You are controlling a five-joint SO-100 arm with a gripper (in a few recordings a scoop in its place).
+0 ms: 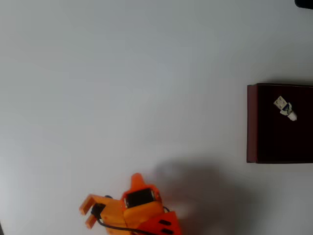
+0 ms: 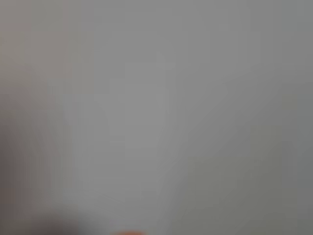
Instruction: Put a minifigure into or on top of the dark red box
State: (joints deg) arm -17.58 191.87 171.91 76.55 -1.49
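The minifigure (image 1: 284,107) lies on its side inside the dark red box (image 1: 252,122) at three o'clock overhead (light, stiff, best pinched across the torso), the gripper (image 1: 88,213) at seven, open, empty.

In the overhead view, the box (image 1: 279,123) sits at the right edge, mid-height, with the minifigure (image 1: 284,107) lying inside its upper part; the arm (image 1: 132,210) occupies the lower centre-left, well apart, its gripper seemingly at the bottom
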